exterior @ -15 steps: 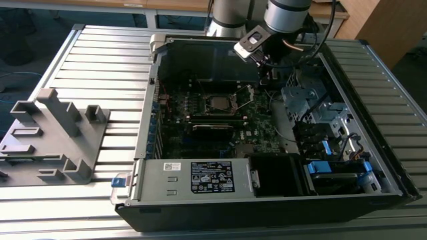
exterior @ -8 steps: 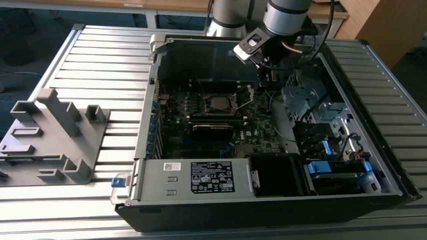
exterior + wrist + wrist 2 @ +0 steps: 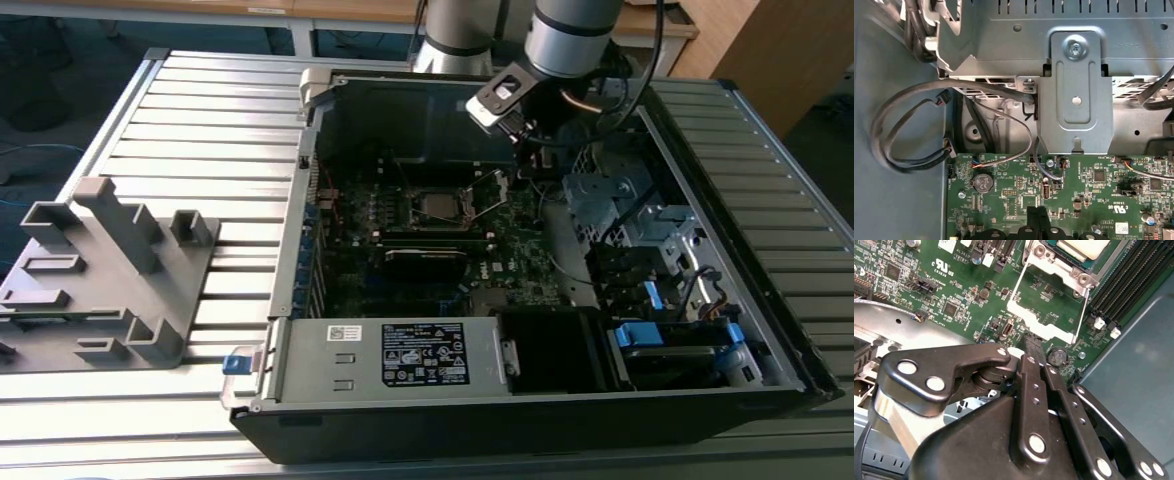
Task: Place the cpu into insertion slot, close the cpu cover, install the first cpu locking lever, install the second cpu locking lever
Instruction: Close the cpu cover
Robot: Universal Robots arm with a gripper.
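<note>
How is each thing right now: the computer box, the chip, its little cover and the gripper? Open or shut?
case, side open
cpu, sitting in the slot, uncovered
cover, swung open, off the cpu
gripper, shut, tip at the cover's edge

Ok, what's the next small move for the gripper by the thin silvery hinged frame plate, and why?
Probably nudge the thin silvery hinged frame plate down over the small silver-grey square chip. The chip is already seated, the plate stands open, and the gripper, shut, is at the plate's free edge.
</note>
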